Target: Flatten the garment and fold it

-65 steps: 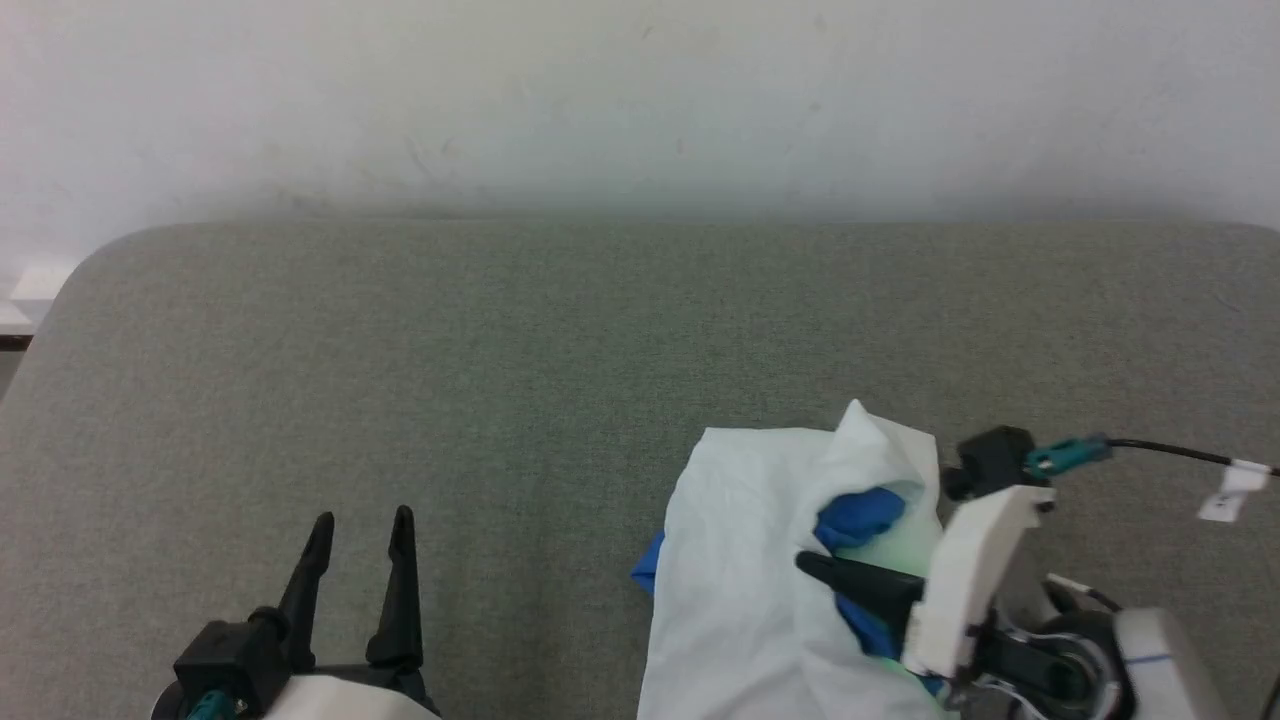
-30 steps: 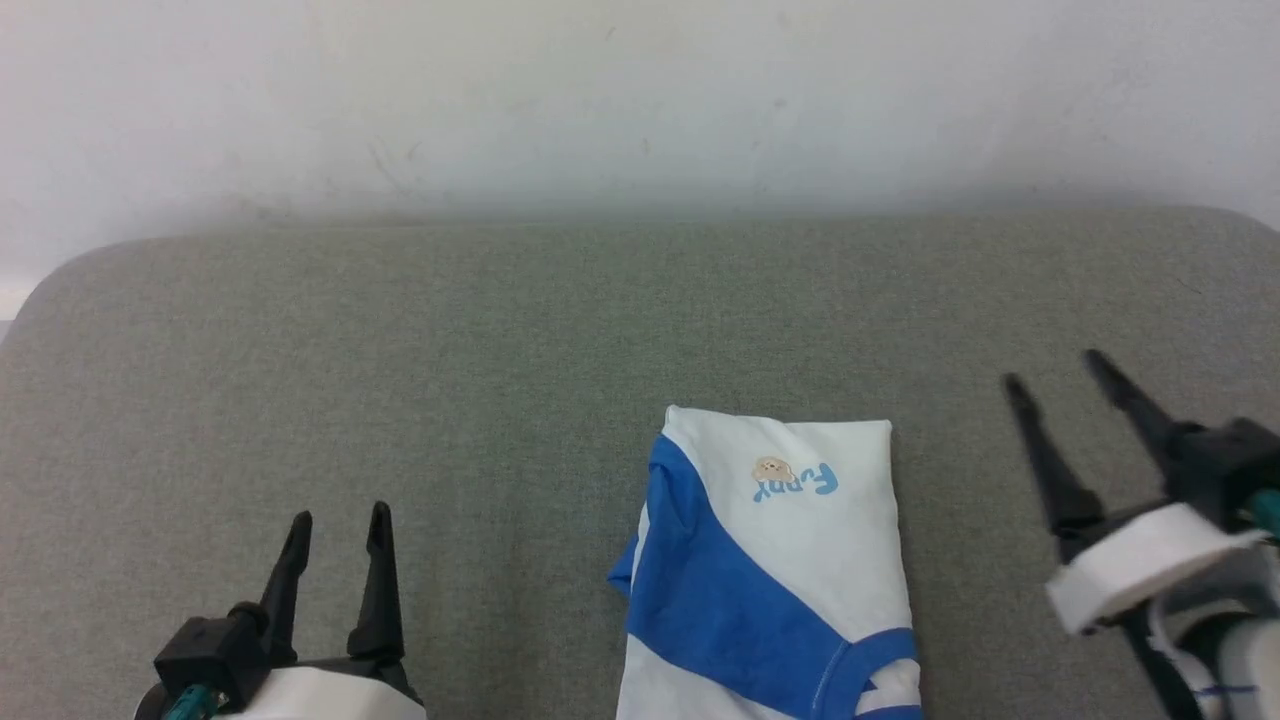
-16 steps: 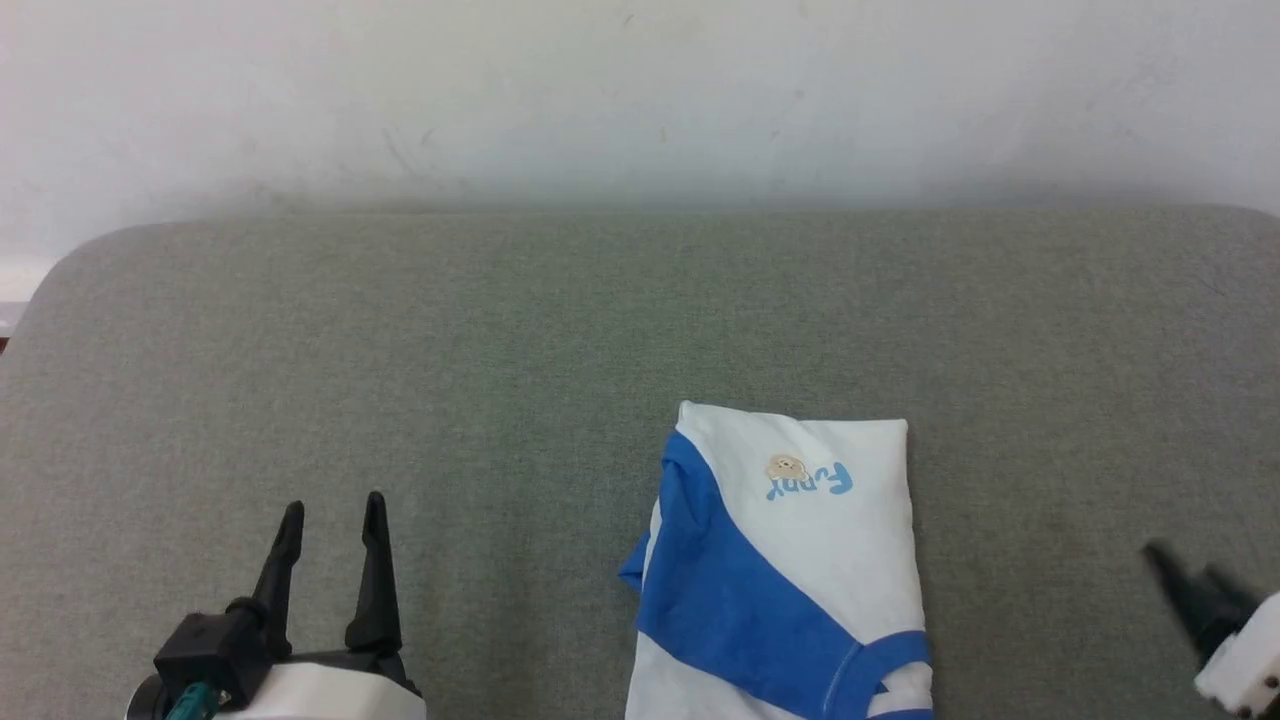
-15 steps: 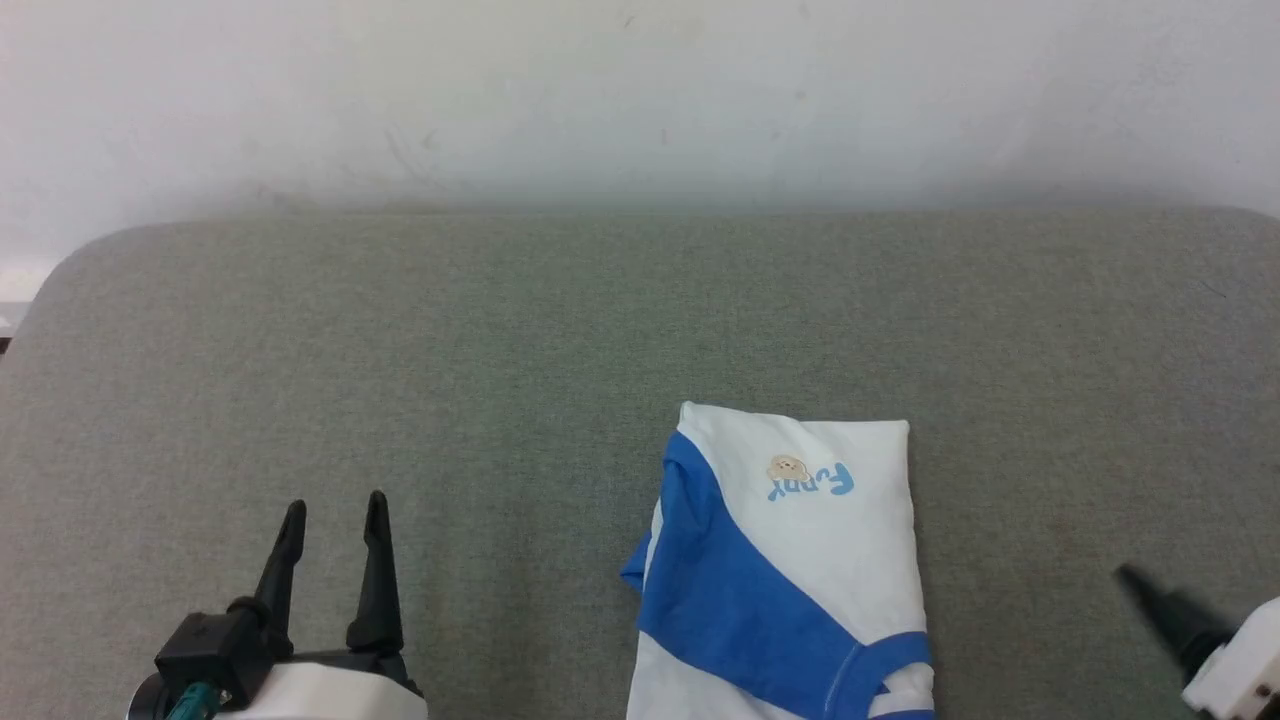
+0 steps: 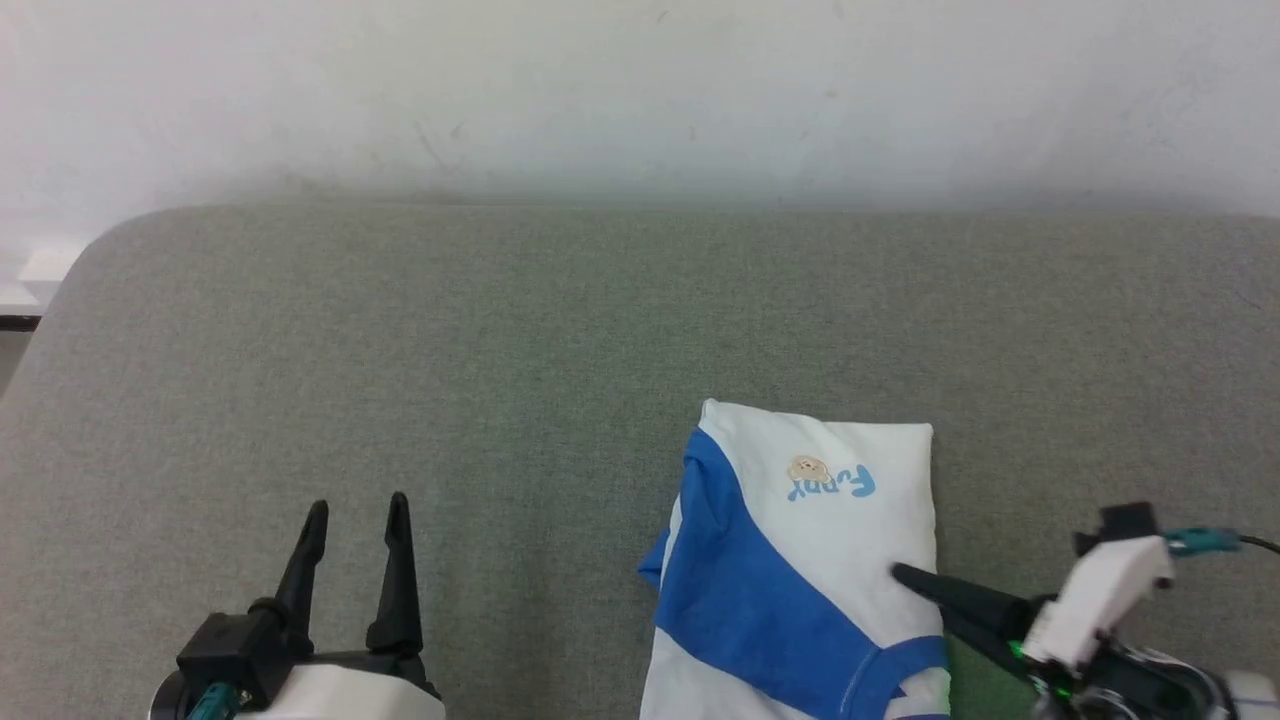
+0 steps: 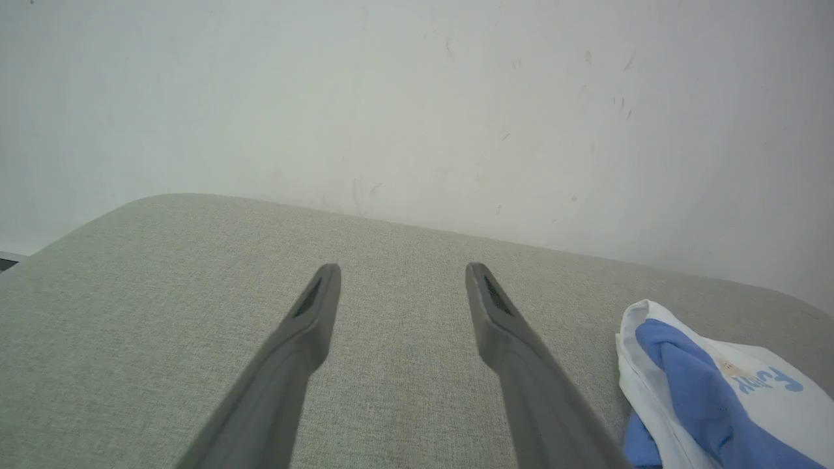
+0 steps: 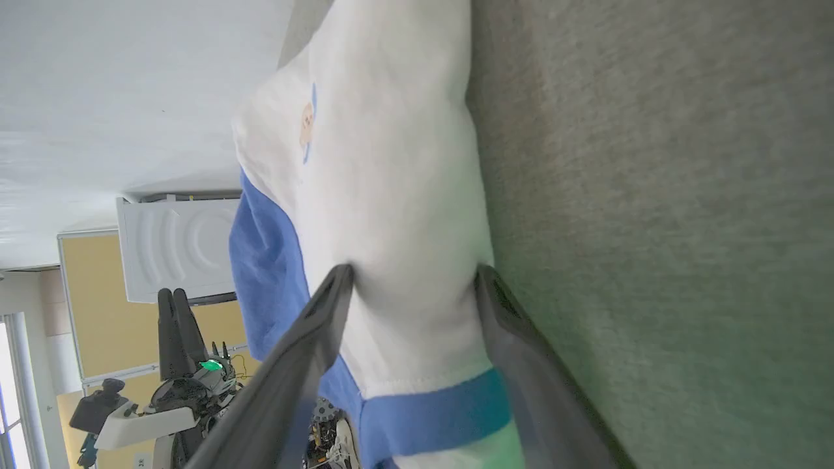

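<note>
My right claw (image 7: 414, 273) is at the lower right of the head view, its fingers wide apart. One sits on each side of the shirt's (image 5: 830, 540) right edge, white cloth between them. The shirt lies folded at lower middle-right on the grey cushion (image 5: 480, 340), a blue band slanting across it. My left claw (image 5: 357, 503) sits lower left, fingers apart, holding nothing, well apart from the shirt.

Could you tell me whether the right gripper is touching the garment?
Not touching yet. The right wrist view shows the right gripper straddling the garment at its white edge, with both fingertips still short of the cloth.
</note>
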Available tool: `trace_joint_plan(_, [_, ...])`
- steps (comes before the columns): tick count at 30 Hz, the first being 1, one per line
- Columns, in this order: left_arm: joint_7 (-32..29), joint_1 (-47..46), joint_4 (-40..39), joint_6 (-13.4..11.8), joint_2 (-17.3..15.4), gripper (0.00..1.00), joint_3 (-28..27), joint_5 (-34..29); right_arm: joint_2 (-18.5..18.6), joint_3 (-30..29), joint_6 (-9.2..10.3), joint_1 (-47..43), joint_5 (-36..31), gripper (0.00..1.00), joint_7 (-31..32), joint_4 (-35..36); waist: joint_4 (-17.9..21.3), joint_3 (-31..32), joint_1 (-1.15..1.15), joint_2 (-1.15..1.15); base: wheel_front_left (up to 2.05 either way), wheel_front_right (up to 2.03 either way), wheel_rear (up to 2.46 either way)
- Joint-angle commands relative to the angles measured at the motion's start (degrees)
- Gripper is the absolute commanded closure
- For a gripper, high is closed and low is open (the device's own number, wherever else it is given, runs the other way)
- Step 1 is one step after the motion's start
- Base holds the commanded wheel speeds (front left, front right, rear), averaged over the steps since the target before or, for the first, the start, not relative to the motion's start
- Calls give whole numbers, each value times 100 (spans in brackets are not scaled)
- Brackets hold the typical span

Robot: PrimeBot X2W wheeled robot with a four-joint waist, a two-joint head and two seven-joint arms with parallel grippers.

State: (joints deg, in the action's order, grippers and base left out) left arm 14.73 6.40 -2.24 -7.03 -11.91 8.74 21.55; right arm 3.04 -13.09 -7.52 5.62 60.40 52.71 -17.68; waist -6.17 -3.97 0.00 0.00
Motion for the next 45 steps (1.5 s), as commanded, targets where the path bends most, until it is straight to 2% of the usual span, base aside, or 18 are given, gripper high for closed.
trace_joint_plan(1, [27, -143, 14, 62, 25, 0, -6, -41, -14, 210, 3, 185, 118, 0, -166, -182, -25, -32, 0, 0, 0, 0, 0])
trace_joint_plan(4, [27, -175, 41, 100, 52, 0, -1, -54, -14, 622, 3, 385, 200, 0, -441, -663, -54, -52, 0, 0, 0, 0, 0])
trace_joint_plan(5, [27, -180, 55, 110, 62, 0, 2, -57, -15, 726, 3, 440, 209, 10, -481, -806, -65, -54, 0, 0, 0, 0, 0])
trace_joint_plan(6, [27, -181, 74, 116, 75, 0, 1, -54, -15, 813, 3, 490, 194, 56, -520, -912, -72, -48, 0, 0, 0, 0, 0])
trace_joint_plan(8, [27, -165, 108, 121, 91, 0, -4, -57, -12, 963, 3, 549, 77, 100, -595, -1012, -77, -8, 0, 0, 0, 0, 0])
trace_joint_plan(12, [27, -88, 136, 108, 122, 0, -33, -68, 176, 1284, 3, 578, -185, 100, -797, -753, 3, 105, 0, 0, 0, 0, 0])
trace_joint_plan(15, [27, -30, 147, 107, 120, 0, -47, -80, 496, 1711, 3, 546, -583, 100, -998, -316, 129, 191, 0, 0, 0, 0, 0])
trace_joint_plan(18, [27, 16, 123, 105, 106, 0, -71, -88, 978, 2324, 3, 514, -1166, 100, -1118, 192, 306, 220, 0, 0, 0, 0, 0])
trace_joint_plan(21, [27, 22, 42, 104, 97, 0, -123, -83, 1681, 2966, 3, 600, -2107, 100, -1205, 633, 565, 132, 0, 0, 0, 0, 0])
trace_joint_plan(26, [27, -97, -121, 135, 81, 0, -181, -128, 2365, 3301, 3, 917, -3143, 100, -1234, 902, 1098, -241, 0, 0, 0, 0, 0])
trace_joint_plan(33, [14, -526, -271, 269, -115, 0, -167, -253, 3023, 3179, 3, 1309, -3896, 100, -1330, 525, 1773, -1038, 0, 0, 0, 0, 0])
trace_joint_plan(36, [-49, -786, -364, 329, -226, 0, -143, -309, 3149, 2900, 3, 1458, -4031, 100, -1614, 147, 1939, -1418, 0, 0, 0, 0, 0])
trace_joint_plan(45, [-190, -1644, -484, 510, -349, 0, 48, -433, 3191, 1578, 3, 2002, -4616, 100, -2754, -1222, 1889, -2145, 0, 0, 0, 0, 0])
